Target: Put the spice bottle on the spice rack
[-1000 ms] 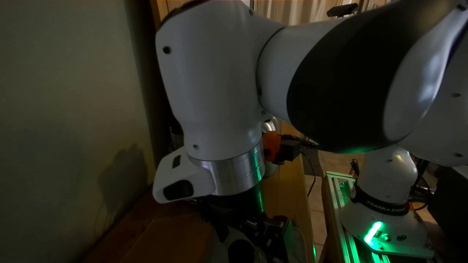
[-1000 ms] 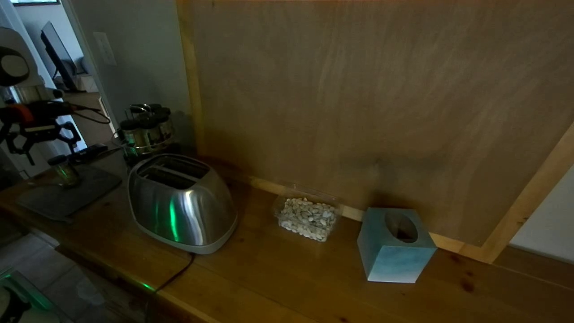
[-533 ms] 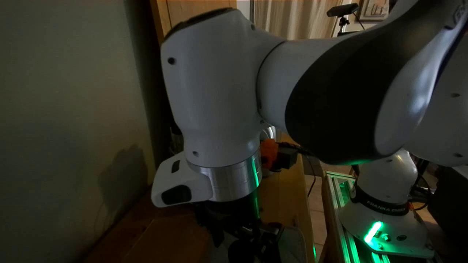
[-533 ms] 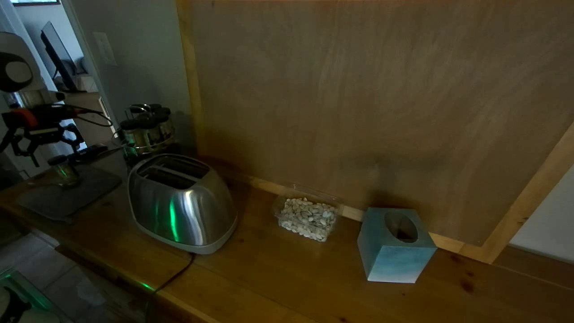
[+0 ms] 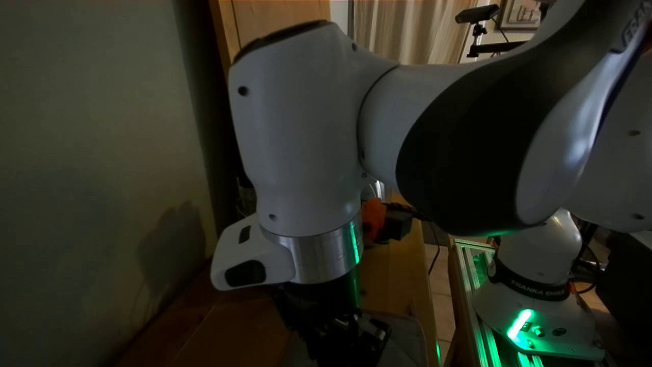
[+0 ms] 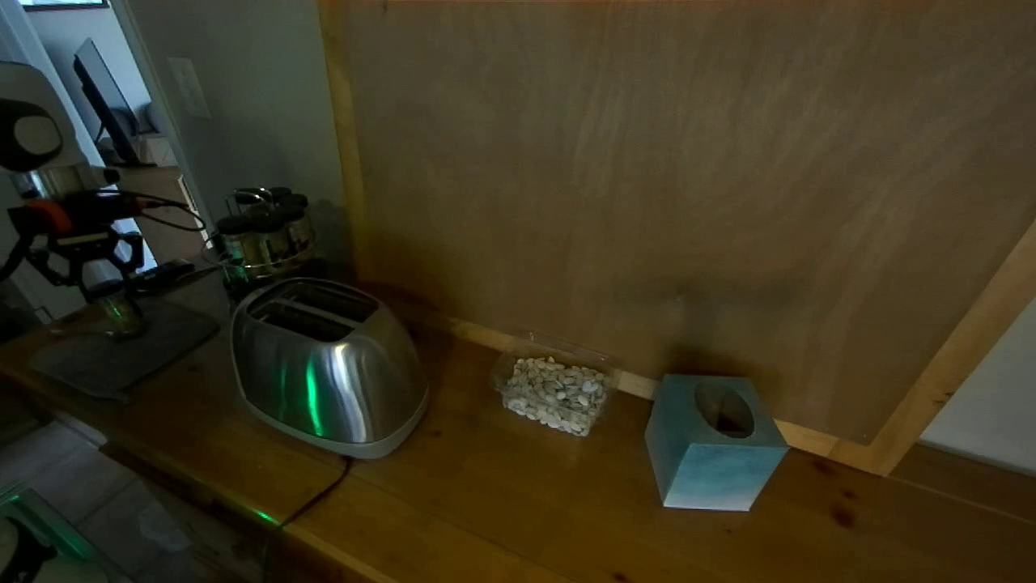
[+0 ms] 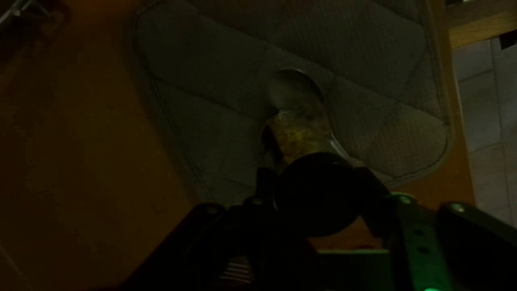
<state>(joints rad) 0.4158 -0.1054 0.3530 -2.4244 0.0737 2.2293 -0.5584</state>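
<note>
In the dim wrist view the end effector [image 7: 316, 181] is closing on the black cap [image 7: 317, 198] of the spice bottle [image 7: 299, 137]: its fingers [image 7: 373, 198] are near the cap's edge at about nine and three o'clock, parted by a little more than the cap's width. The bottle's glass body, yellowish inside, runs from the cap toward eleven o'clock, clear of the fingers. In an exterior view the bottle stands upright on a grey quilted mat [image 6: 81, 364] on the counter [image 6: 486, 502], and the end effector points down at it from about eleven o'clock, fingertips at cap height. From the bottle, the spice rack [image 6: 271, 265], a round wire-rimmed stand holding dark-lidded jars [image 6: 275, 243], is at two o'clock, well apart. The silver toaster [image 6: 324, 389] stands at five o'clock from the rack, just beside it. From the toaster, a clear container [image 6: 566, 353] of pale, pebble-like pieces [image 6: 554, 397] lies at three o'clock, and the blue box [image 6: 716, 478] with an oval hole in its top sits farther along, between three and four o'clock from that container. Also in an exterior view, the white arm [image 5: 305, 132] comes in from two o'clock and bends down toward six, where the end effector is a dark shape over the mat, its fingertips too dark to make out.
</note>
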